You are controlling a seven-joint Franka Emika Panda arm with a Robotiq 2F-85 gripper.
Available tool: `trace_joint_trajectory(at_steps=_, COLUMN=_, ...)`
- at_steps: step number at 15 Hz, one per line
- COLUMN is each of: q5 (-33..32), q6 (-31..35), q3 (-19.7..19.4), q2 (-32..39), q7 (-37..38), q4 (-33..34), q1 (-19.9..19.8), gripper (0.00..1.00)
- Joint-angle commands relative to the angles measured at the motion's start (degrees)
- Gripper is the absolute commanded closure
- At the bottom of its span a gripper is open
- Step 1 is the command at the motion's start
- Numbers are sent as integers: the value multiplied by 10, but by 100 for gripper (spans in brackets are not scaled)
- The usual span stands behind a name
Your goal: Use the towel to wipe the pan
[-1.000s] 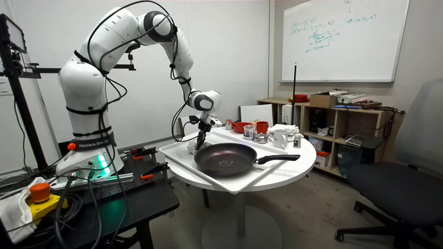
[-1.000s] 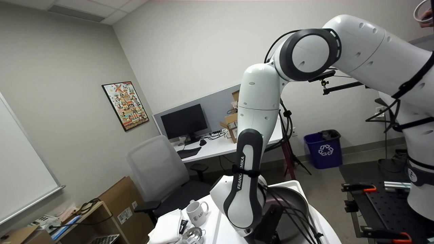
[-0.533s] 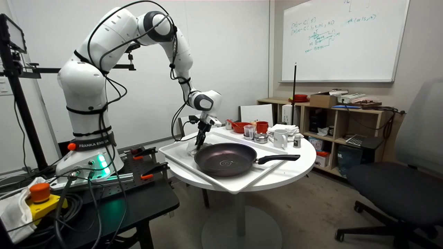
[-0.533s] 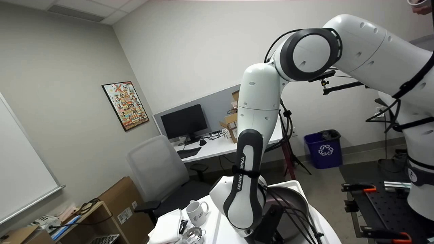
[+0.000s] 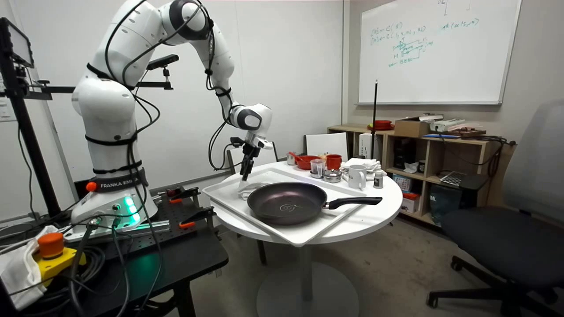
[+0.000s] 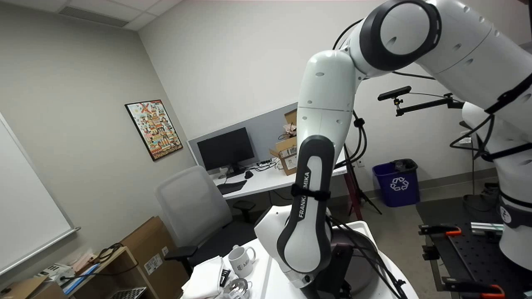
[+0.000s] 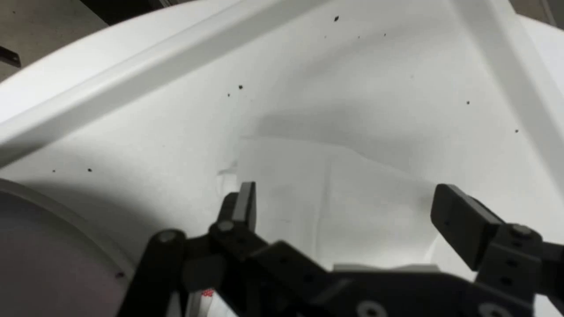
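Observation:
The white towel lies crumpled on the white tray, beside the pan. Seen from the wrist, the pale cloth of the towel spreads below and between the fingers. My gripper is open, its fingers wide apart, with none of the cloth pinched. In an exterior view the gripper hangs just over the towel, pointing down. The black pan rests on the tray with its handle out over the rim. Part of the pan fills the lower left of the wrist view.
Behind the tray on the round table stand a red pan, a red cup, a clear cup, a metal tin, a white mug and folded white cloths. Dark specks dot the tray.
The arm has risen and drawn back a little toward its base. The fingers have come away from the towel, which stays on the tray. The pan has not moved.

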Motion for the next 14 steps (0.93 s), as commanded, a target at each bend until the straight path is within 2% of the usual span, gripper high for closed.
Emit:
trace_joint_trajectory(at_steps=1, q5=5, q6=9, q3=10, q2=-103, q7=20, q4=-88, q1=0, gripper=0)
trace_joint_trajectory(at_steps=7, q5=43, q6=6, q3=6, q2=-225, q7=45, q4=-159, q1=-36, gripper=0)
trace_joint_trajectory(at_steps=14, q5=87, q6=1, q3=-21, q2=-304, q7=68, q4=-180, q1=-98, gripper=0)
